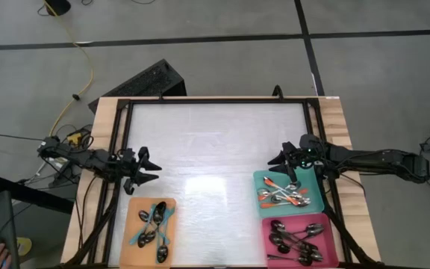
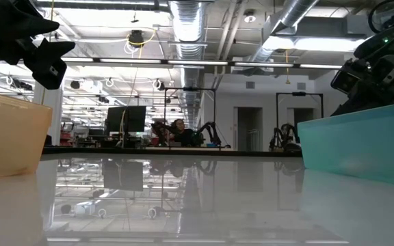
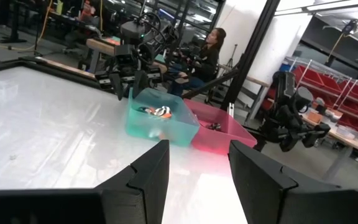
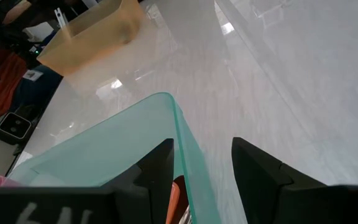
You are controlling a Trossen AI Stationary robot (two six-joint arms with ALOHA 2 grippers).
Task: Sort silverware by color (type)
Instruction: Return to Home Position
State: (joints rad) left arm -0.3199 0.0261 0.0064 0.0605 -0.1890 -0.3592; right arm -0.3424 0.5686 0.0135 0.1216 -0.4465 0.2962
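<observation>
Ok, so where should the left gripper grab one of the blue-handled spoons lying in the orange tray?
Probably by a teal handle, coming from straight above with jaws across it. The blue-handled spoons lie flat and overlapping in the orange tray; handles stick outward, bowls are spread out.

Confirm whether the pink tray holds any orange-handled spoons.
No, the pink tray holds only dark metal spoons; the orange-handled spoons lie in the teal tray.
</observation>
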